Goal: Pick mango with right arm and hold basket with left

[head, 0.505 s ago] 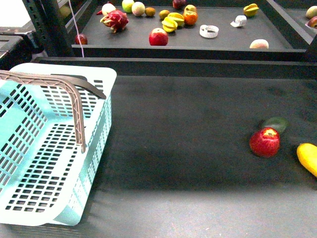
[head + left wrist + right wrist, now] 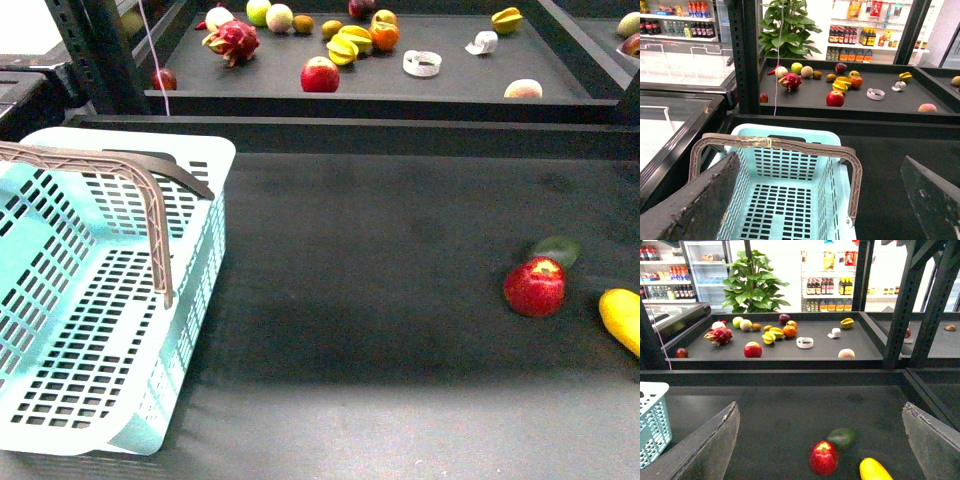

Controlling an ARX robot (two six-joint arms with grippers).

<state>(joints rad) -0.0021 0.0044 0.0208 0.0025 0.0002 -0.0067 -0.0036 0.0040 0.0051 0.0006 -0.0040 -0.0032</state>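
When we count the near table in the front view, we find one basket, one mango, one red apple and one dark green fruit.

The basket stands at the left end of the table with its opening upward. We count two handles: one grey-brown handle is raised over the opening, and one darker handle lies at the far rim.

The mango lies on the table at the far right, partly cut off by the frame edge. It sits just beside the red apple but apart from it, and well apart from the basket. Its long axis runs diagonally: the far end points toward the apple, the near end toward the right edge. The green fruit lies just behind the apple.

The rear shelf carries scattered fruit, including one dragon fruit and a second red apple.

Neither arm shows in the front view. In the left wrist view, the left gripper has its two fingers spread wide, with the basket in view past them. In the right wrist view, the right gripper is likewise spread wide, with the mango, apple and green fruit on the table beyond it.
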